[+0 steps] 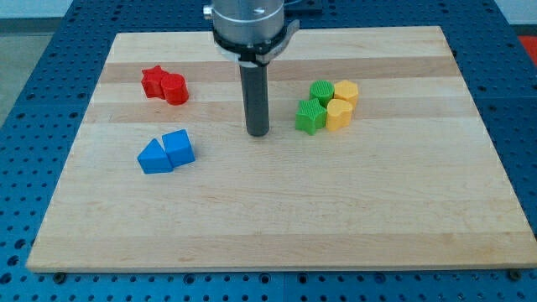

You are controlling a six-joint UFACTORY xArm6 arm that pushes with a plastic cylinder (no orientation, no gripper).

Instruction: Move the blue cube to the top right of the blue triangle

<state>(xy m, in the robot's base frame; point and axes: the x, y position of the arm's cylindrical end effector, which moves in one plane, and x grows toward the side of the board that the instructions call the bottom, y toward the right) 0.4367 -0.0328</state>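
The blue cube sits left of the board's middle, touching the right side of the blue triangle, slightly higher in the view than it. My tip rests on the wooden board near the middle, well to the right of the blue cube and a little higher in the view. It touches no block.
A red star and a red cylinder touch at the upper left. To the tip's right stand a green star, a green cylinder, a yellow block and another yellow block, clustered together.
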